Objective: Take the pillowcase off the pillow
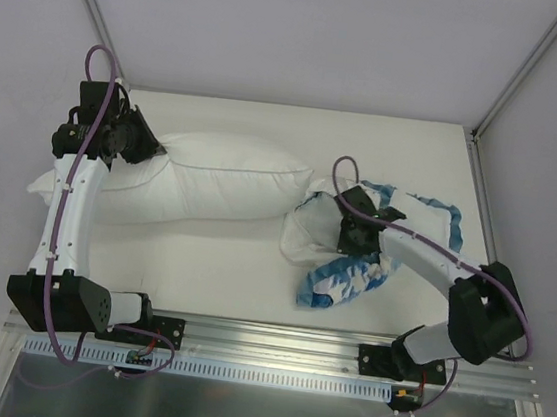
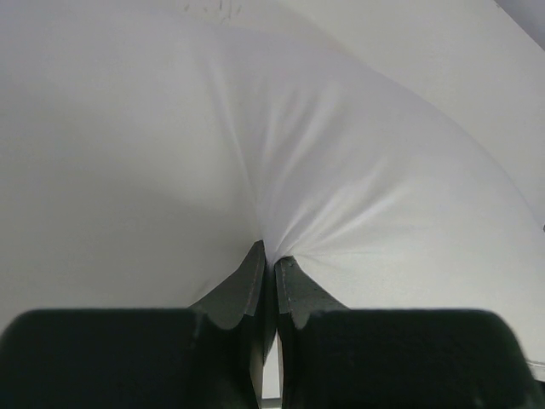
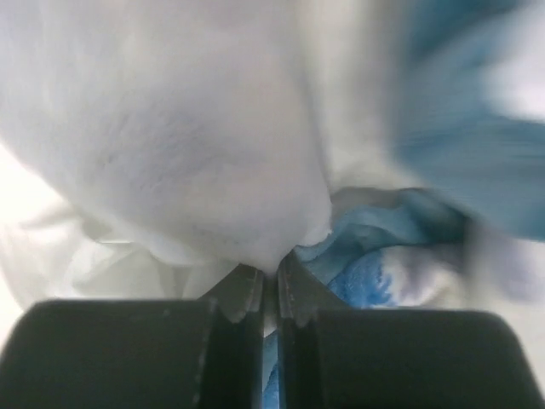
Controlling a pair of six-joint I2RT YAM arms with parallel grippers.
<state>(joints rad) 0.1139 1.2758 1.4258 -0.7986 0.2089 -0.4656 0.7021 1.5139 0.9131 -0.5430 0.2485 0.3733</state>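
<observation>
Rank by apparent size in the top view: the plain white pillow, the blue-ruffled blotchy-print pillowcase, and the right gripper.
1. Plump plain white pillow, clearly largest.
2. Crumpled blue-ruffled blotchy-print pillowcase, partly hidden under the right arm.
3. Black right gripper, smallest, even sitting above the fabric.

Left tool (image 2: pixel 268 253), right tool (image 3: pixel 271 274): both closed

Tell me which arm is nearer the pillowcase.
Right. The right fingers pinch the pillowcase itself; the left fingers pinch the pillow near its other end, farther away.
</observation>
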